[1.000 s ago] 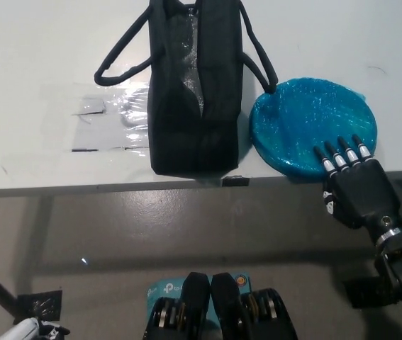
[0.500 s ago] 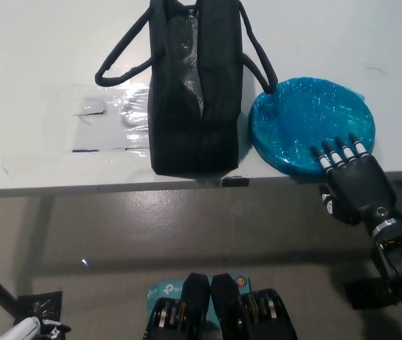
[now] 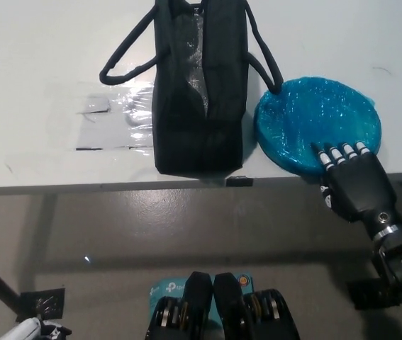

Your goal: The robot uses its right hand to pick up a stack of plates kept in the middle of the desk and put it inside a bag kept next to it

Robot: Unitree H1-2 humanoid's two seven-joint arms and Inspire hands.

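Right hand: the black right hand (image 3: 353, 185) sits at the lower right of the frame, fingers closing, tips (image 3: 335, 154) resting on the near edge of the plates; it has hold of nothing.
Plates: the stack of plates (image 3: 318, 129), blue and wrapped in shiny film, lies flat at the right of the frame on the white desk (image 3: 37, 64), close to its front edge.
Bag: the black bag (image 3: 199, 88) stands just left of the plates in the upper middle of the frame, mouth up, one handle touching the stack's rim.
Left hand: only a white scrap (image 3: 34, 329) shows at the bottom left corner; whether it is open cannot be told.
Done: the reach looks complete, with contact made on the stack.
Left: finishing the grip, lifting, carrying across to the bag's mouth and lowering in, so nearly the whole task remains.
Other: a patch of clear tape (image 3: 115, 122) sits left of the bag.
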